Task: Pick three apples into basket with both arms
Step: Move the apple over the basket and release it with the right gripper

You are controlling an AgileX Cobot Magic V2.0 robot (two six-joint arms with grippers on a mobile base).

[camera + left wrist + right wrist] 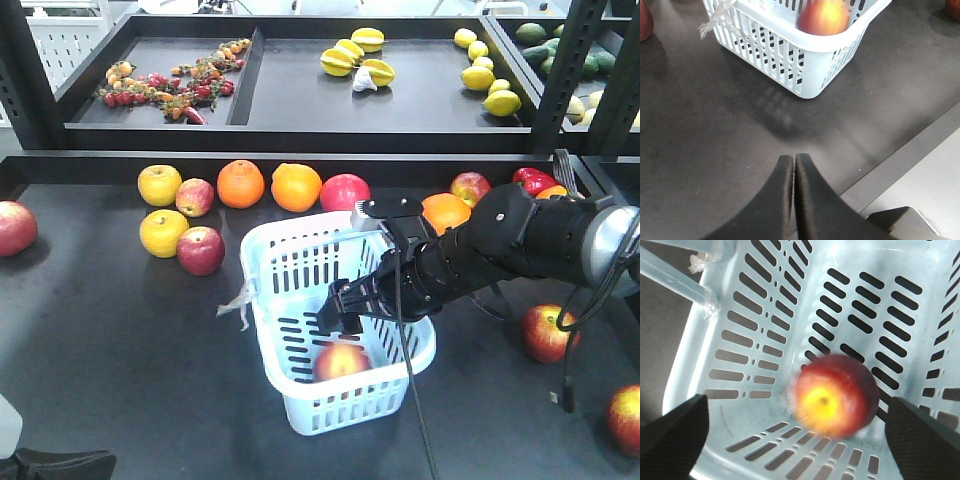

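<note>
Reaching over the basket (330, 410), the right gripper (343, 314) spreads its jaws wide and empty above one apple (836, 395), blurred on the basket floor. The left gripper (793, 159), fingertips pressed together, holds nothing above the table (715, 130) nearby.

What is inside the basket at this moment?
One apple lies on the floor of the basket, under the right gripper with open jaws. The arm covers part of the inside in the front view, so that corner is hidden.
</note>
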